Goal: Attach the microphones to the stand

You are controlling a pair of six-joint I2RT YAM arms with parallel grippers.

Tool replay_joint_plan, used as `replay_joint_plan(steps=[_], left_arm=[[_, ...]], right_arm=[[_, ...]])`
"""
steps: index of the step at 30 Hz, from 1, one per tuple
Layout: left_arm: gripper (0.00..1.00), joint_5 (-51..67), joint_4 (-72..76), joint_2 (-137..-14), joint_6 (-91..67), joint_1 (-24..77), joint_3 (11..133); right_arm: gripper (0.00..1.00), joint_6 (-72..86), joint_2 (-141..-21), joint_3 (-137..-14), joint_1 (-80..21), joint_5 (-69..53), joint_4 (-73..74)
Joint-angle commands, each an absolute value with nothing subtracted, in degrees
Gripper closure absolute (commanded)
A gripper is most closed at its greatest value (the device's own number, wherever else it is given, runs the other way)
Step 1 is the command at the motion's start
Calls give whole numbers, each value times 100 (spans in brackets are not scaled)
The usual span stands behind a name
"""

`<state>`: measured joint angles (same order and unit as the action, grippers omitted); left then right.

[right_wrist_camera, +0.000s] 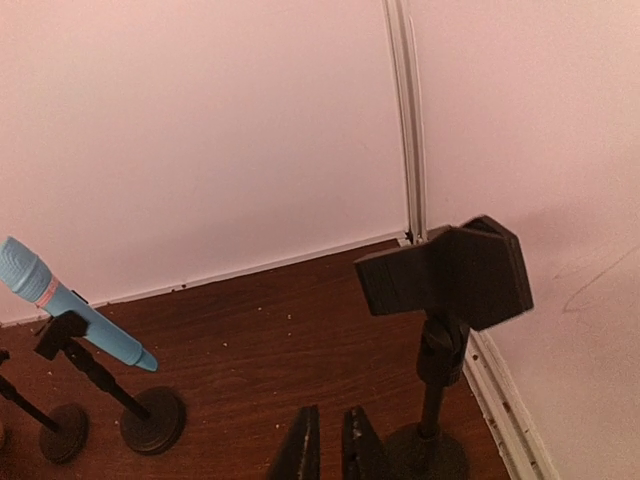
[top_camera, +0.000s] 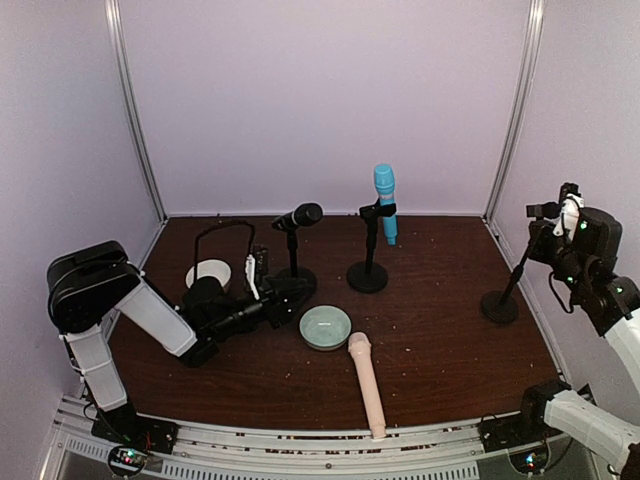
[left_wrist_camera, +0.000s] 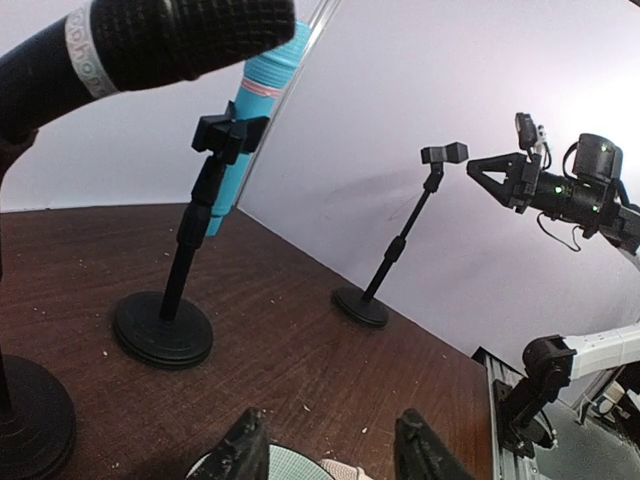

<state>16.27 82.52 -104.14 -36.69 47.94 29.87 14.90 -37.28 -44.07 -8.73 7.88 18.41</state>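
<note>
One pink microphone (top_camera: 366,385) unmounted on bench (top_camera: 450,340). Right hand (right_wrist_camera: 328,430) slightly open, left hand (left_wrist_camera: 330,435) spread; right may topple empty stand (top_camera: 499,305) nearby.

open: table (top_camera: 440,350) right of pink microphone (top_camera: 366,385) | blocked: green bowl (top_camera: 325,327) just beside its head, perhaps touching

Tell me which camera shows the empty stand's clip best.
Right wrist: the clip sits close and large, visibly empty. Top external shows it tiny and dark; left wrist shows it distant, side-on.
</note>
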Motion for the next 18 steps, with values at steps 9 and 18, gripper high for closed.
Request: replay_joint_plan(steps=[9,18], left_arm=[[46,1801,6996,-9665,-2972,5039,3450],[24,538,2829,-8300,-2389,5035,4782]], right_arm=[[30,1579,-4978,-4736,-905,1808,2366],[12,1758,-4911,-4303,-880,2263,1521]])
